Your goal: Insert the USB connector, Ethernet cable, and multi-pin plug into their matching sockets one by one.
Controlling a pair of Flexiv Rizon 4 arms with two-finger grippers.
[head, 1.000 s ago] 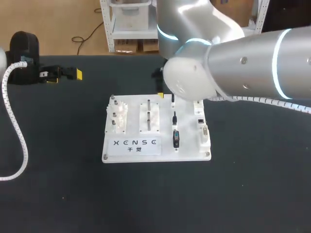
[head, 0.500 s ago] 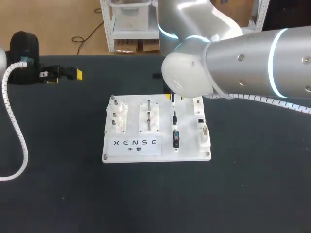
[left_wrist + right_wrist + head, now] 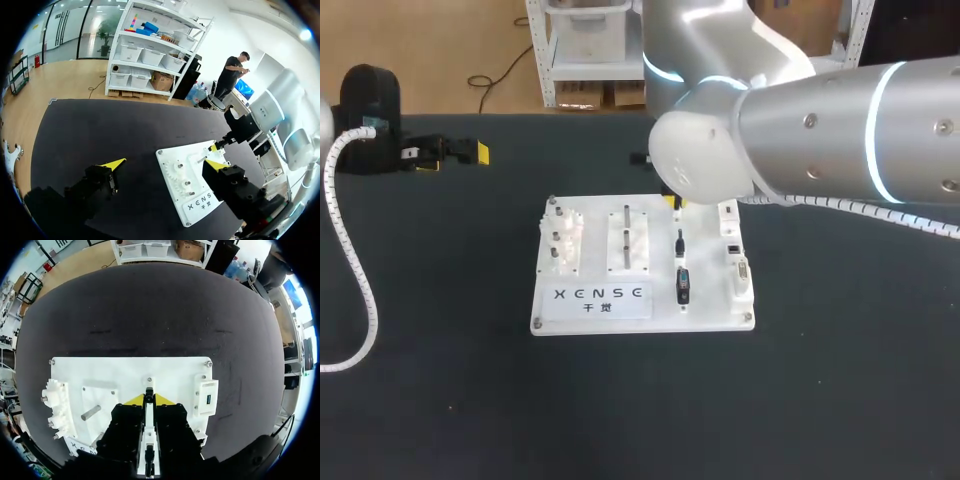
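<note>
At the middle of the black cloth-covered table (image 3: 840, 400) lies a white rectangular plastic board (image 3: 642, 318), and dark printed lettering (image 3: 598, 295) runs in two short lines along its near edge. A set of white gears and a flat white plate with metal pegs are on the board's left half.

Right of centre, black plugs sit in a column along a narrow white rail. A small black plug (image 3: 678, 241) is in the middle, and a wider black plug (image 3: 682, 285) is nearest the front. Just beside the column, at the board's right edge, is a white socket strip (image 3: 736, 268). In your right wrist view its rear socket is a small upright slot in a white block.

Your right arm, thick and silver, comes in from the right and hangs over the board's rear edge. Your right gripper (image 3: 148, 400) points straight down at the rear end of the rail, with a slim black plug (image 3: 148, 393) between its yellow tips. It is clenched on that plug.

Your left gripper (image 3: 165, 164) rests well apart from the board, over the table's far left. It is spread wide and holds nothing. A white coiled cable (image 3: 350, 250) trails down the table's left side.
</note>
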